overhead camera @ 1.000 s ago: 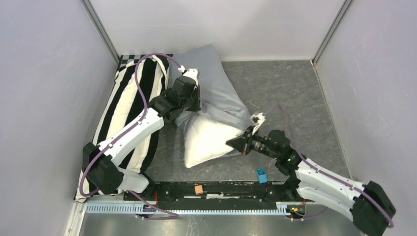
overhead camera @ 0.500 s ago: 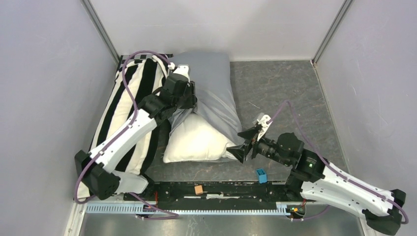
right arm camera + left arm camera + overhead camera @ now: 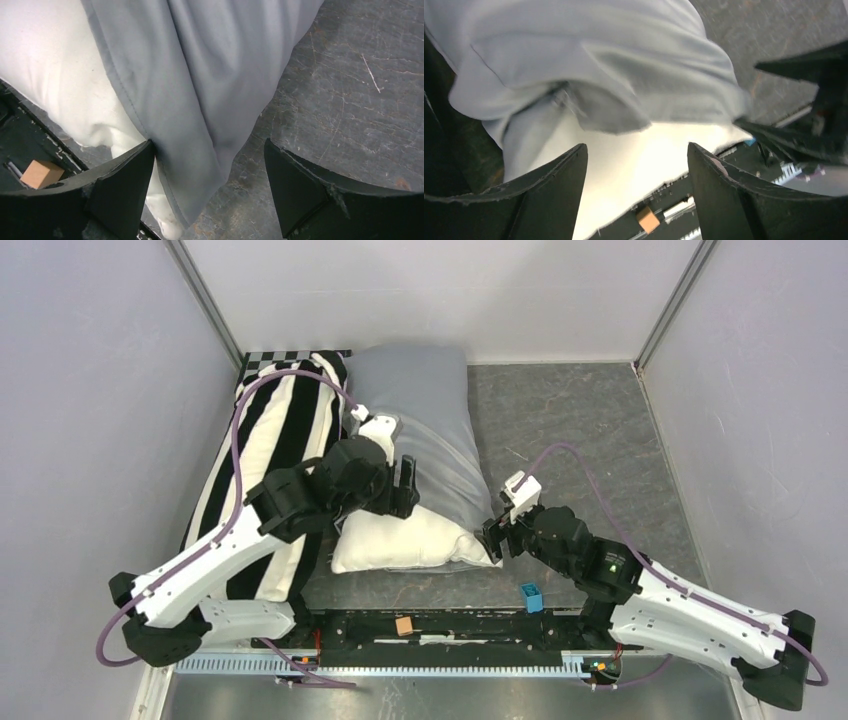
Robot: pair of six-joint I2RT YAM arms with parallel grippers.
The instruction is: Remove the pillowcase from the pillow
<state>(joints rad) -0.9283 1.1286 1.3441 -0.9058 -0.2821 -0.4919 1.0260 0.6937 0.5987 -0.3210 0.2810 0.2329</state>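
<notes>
The white pillow [image 3: 395,540] lies flat on the table, its near end bare. The light blue-grey pillowcase [image 3: 420,410] covers its far part and is bunched in folds at the middle. My left gripper [image 3: 405,490] hovers open over the edge of the pillowcase [image 3: 599,60], where the bare pillow [image 3: 624,165] begins; nothing sits between its fingers [image 3: 554,195]. My right gripper [image 3: 492,538] is open at the pillow's near right corner. A hanging corner of the pillowcase [image 3: 200,75] lies between its spread fingers [image 3: 120,190], ungripped, with the pillow [image 3: 50,75] to the left.
A long black-and-white striped pillow [image 3: 270,460] lies along the left wall. A small blue block [image 3: 530,596] stands on the table beside, and an orange block [image 3: 404,625] sits on, the black rail at the near edge. Grey walls enclose the table on three sides.
Both grippers have opened and let go. The pillow has dropped flat onto the table. My left arm has pulled back towards the near side, and my right gripper has stayed near the pillow's corner.
</notes>
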